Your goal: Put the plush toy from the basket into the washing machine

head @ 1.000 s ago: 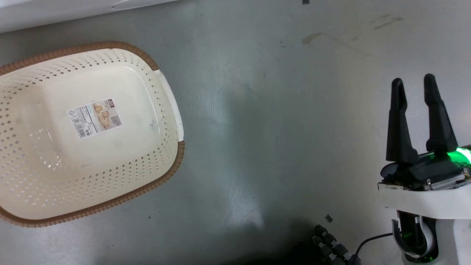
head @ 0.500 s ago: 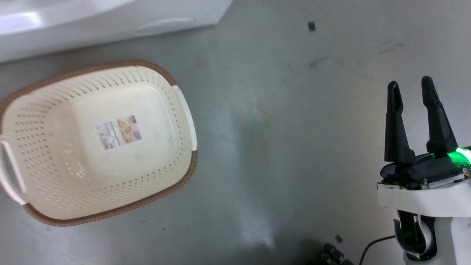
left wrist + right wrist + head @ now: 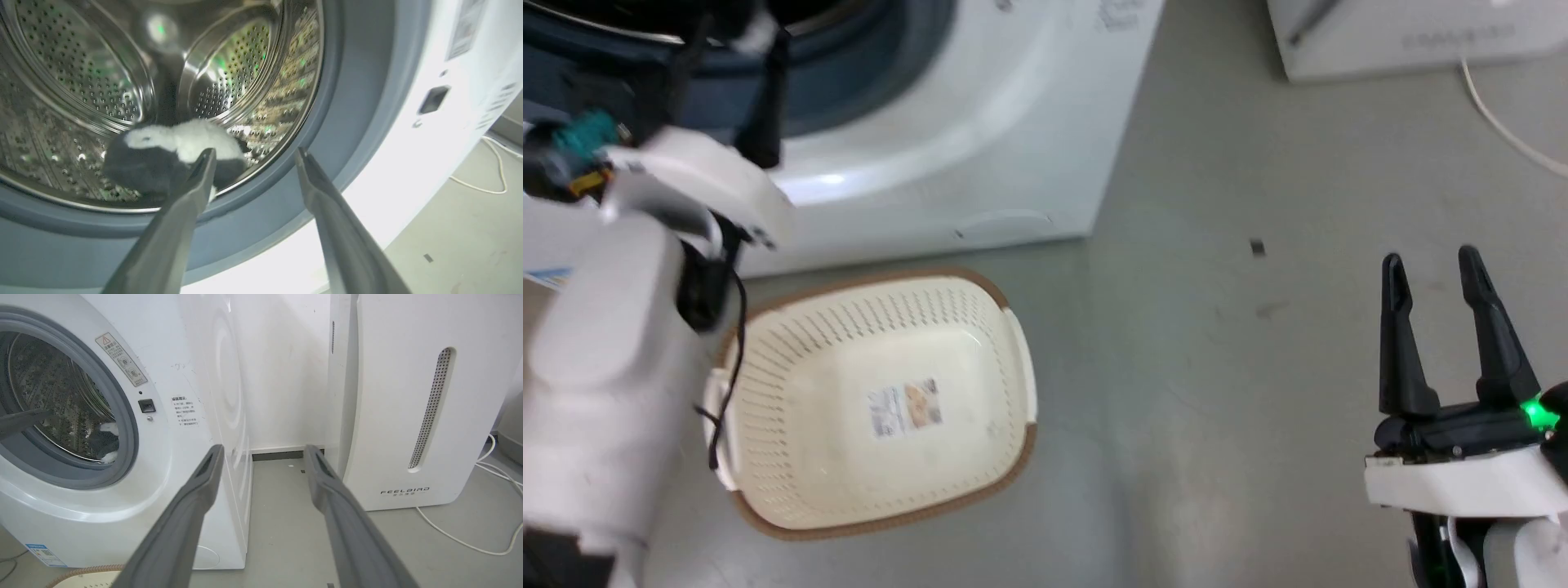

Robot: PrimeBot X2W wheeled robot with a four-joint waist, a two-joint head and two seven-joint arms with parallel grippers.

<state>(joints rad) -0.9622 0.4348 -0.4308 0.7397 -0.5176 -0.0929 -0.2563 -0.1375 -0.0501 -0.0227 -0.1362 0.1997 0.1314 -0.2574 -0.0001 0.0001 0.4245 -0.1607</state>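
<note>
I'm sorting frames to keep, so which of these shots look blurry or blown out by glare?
Head view: motion-smeared, worst on the left forearm and washing machine; the basket is soft. Left wrist view: the machine's white front is blown out beside the gasket, green glints fleck the drum behind the plush toy. Right wrist view: sharp, evenly lit.

Hidden: plush toy (image 3: 184, 139) underside, behind left gripper (image 3: 254, 152) finger.
</note>
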